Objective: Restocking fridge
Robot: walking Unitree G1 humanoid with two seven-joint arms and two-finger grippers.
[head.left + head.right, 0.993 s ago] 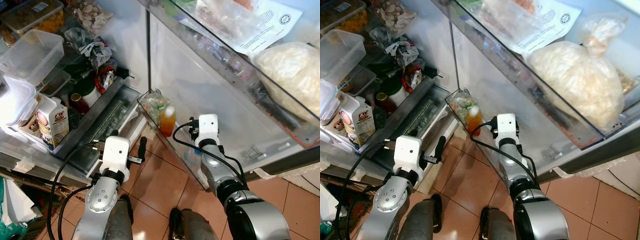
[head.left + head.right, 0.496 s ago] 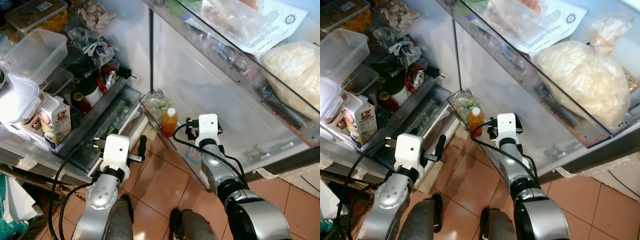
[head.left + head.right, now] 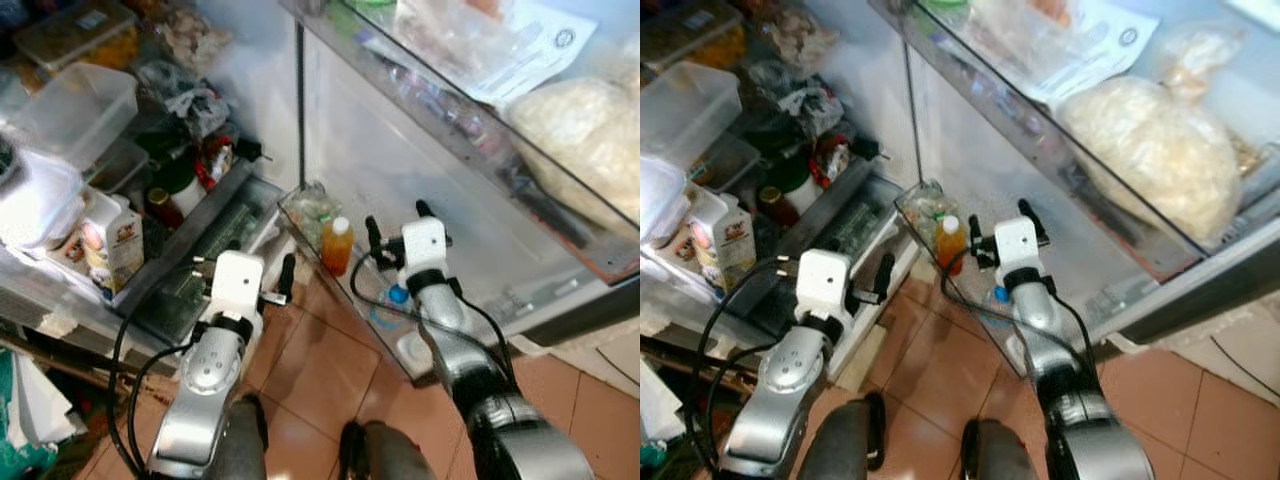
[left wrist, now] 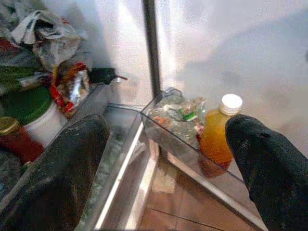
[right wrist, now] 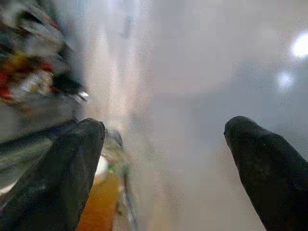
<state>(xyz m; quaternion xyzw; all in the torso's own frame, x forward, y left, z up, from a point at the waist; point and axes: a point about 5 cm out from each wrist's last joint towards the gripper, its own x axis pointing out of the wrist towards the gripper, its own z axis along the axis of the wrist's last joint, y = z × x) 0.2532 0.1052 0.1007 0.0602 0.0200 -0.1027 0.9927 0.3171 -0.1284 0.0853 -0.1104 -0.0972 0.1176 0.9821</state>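
I counted one small orange juice bottle with a white cap [image 3: 337, 246] in the clear lower door bin [image 3: 300, 200], beside one crumpled clear bag of greens [image 4: 179, 115]. Above that bin, one large white bag of rice-like grains [image 3: 1150, 155] and one printed paper sheet [image 3: 520, 50] lay on the upper door shelf. Left of the bin I saw two clear lidded plastic tubs [image 3: 75, 105], one illustrated white carton [image 3: 108, 238], one gold-lidded red jar [image 4: 14, 139] and one green-lidded white jar [image 4: 33, 113].
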